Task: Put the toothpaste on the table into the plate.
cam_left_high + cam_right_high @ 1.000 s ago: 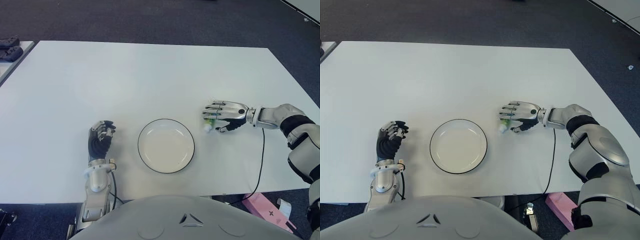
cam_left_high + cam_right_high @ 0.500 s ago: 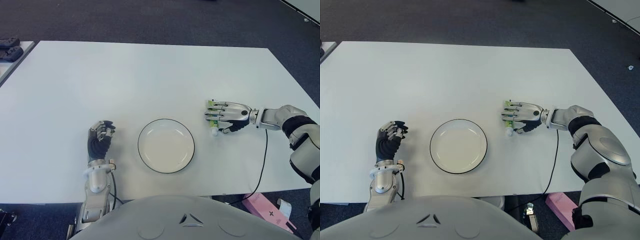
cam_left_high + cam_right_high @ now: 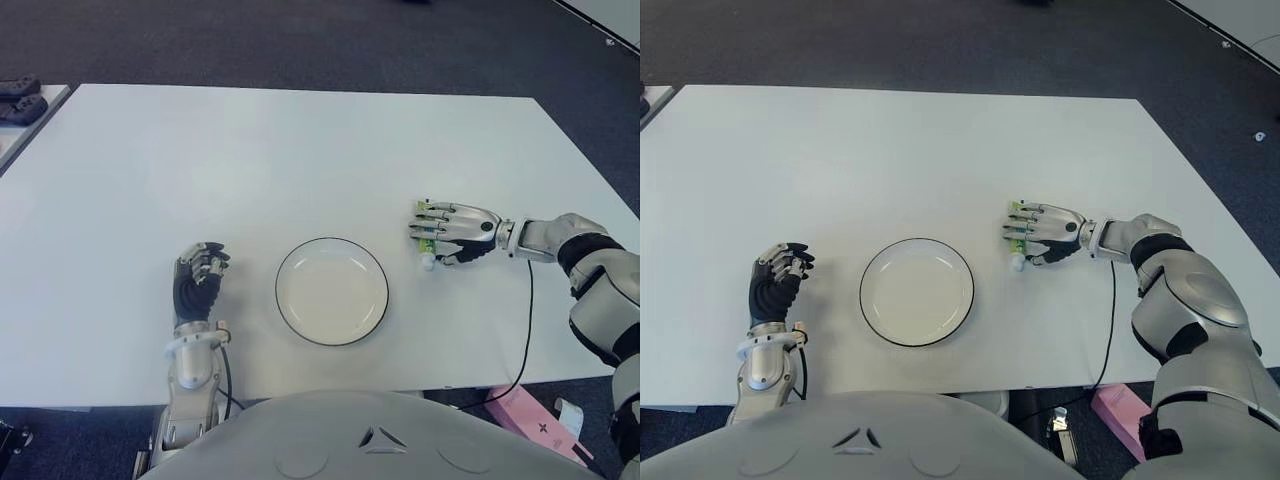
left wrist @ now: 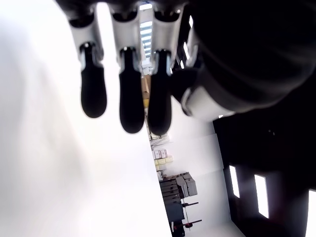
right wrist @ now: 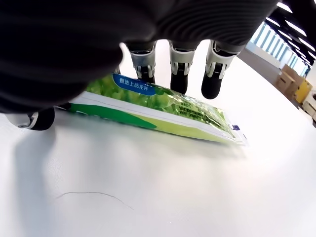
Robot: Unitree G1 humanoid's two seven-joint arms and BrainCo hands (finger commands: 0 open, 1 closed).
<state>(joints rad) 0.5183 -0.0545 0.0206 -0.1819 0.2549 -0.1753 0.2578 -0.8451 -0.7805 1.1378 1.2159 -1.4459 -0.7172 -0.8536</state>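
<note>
Right robot hand (image 3: 455, 227) drapes loosely spread fingers over the green flat toothpaste tube (image 5: 163, 106), not yet gripped; white round plate (image 3: 332, 291) awaits.

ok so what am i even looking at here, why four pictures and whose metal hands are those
It is a humanoid robot seen through its own cameras. Two pictures come from the eyes in its head, looking down at a white table; the other two come from cameras on its wrists, close to each hand. On the table lie a round white plate with a dark rim and a green toothpaste tube, just right of the plate. The right hand is over the tube, fingers on it, but the tube lies flat on the table, not lifted. The left hand, left of the plate, is curled and holds nothing.
</note>
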